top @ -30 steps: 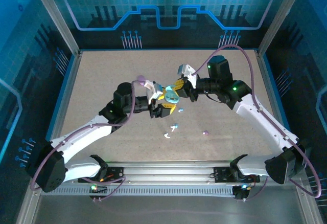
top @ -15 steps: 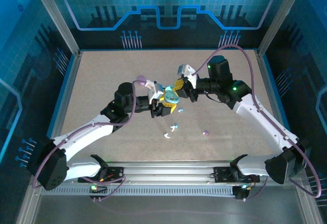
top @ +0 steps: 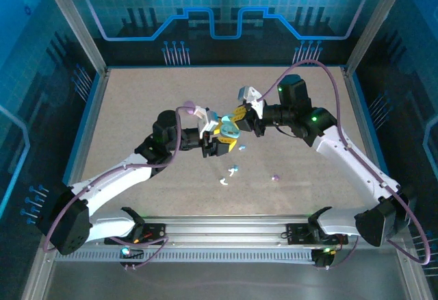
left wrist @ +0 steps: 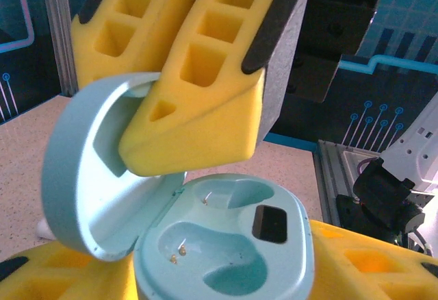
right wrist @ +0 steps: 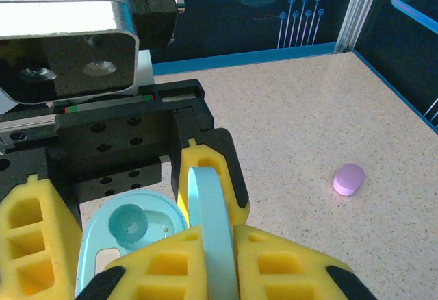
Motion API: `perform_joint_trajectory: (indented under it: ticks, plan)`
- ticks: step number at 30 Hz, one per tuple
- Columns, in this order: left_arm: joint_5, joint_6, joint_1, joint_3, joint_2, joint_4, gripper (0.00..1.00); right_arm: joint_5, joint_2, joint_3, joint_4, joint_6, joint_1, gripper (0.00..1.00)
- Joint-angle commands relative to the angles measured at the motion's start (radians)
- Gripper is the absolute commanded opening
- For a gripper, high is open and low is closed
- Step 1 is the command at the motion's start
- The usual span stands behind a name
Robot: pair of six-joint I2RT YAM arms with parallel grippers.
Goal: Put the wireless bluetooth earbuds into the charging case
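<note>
Blue-walled speckled tabletop (top: 137, 101) bears loose earbuds (top: 233, 170) near the open light-blue charging case (left wrist: 226, 245), whose base the left gripper (top: 225, 138) clamps while the right gripper (top: 236, 118) pinches its lid (left wrist: 89, 170).

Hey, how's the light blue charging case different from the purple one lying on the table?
The light blue case is open, lid up, both sockets empty; the purple case is closed. The light blue case is held up between the grippers, left gripper on its base, right gripper shut on the lid; the purple case lies alone on the table. Both are rounded and pebble-shaped.
</note>
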Motion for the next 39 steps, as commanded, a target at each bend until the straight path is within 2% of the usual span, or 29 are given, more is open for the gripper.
perform_joint_trajectory:
  ticks: [1, 8, 20, 25, 31, 33, 39]
  plan:
    - [0.033, -0.012, -0.007, 0.017, 0.002, 0.031, 0.58, -0.004, -0.018, -0.019, 0.031, -0.015, 0.01, 0.14]
    - [0.032, -0.015, -0.005, 0.018, 0.001, 0.029, 0.55, 0.002, -0.02, -0.024, 0.035, -0.022, 0.01, 0.14]
    - [0.027, 0.011, -0.004, 0.026, 0.004, -0.002, 0.32, -0.01, -0.02, -0.021, 0.022, -0.025, 0.01, 0.16]
    - [0.027, 0.009, -0.004, 0.025, 0.004, 0.001, 0.29, -0.013, -0.018, -0.021, 0.011, -0.028, 0.009, 0.18]
    - [0.017, -0.002, -0.005, 0.0, 0.004, 0.033, 0.28, -0.006, 0.013, 0.029, -0.031, 0.047, -0.01, 0.29]
    - [0.02, -0.012, -0.004, -0.01, 0.001, 0.052, 0.28, -0.014, 0.04, 0.068, -0.075, 0.08, -0.027, 0.35]
    - [0.018, -0.01, -0.005, -0.027, -0.006, 0.056, 0.28, -0.085, 0.1, 0.153, -0.145, 0.174, -0.069, 0.43]
